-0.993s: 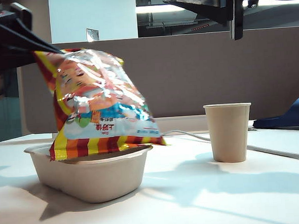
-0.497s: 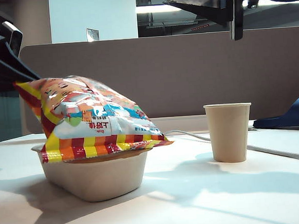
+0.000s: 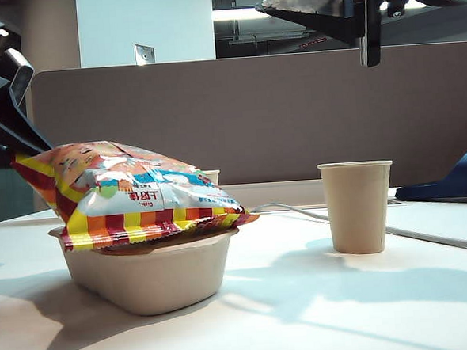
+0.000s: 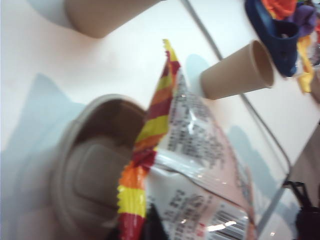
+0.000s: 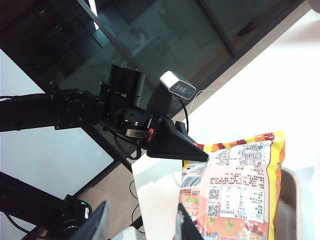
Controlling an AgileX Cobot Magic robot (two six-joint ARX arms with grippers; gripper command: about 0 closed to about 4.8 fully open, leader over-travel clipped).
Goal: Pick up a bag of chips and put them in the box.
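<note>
The bag of chips [image 3: 131, 193] lies flat across the box [image 3: 148, 275], too wide to sink in. The left gripper [image 5: 197, 156] pinches the bag's corner, fingers pressed on the seam. The right gripper [image 5: 140, 225] hangs high above the box, fingers spread, empty.

Bag of chips [image 3: 127, 189] flat across the box [image 3: 148, 271], left gripper [image 3: 35, 147] at its corner.

Left gripper [image 5: 192, 152] low, nearly closed; right gripper [image 5: 140, 225] raised, jaws apart

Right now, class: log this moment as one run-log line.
left gripper: pinching bag of chips edge | bag: lying across box rim | right gripper: open, raised clear
</note>
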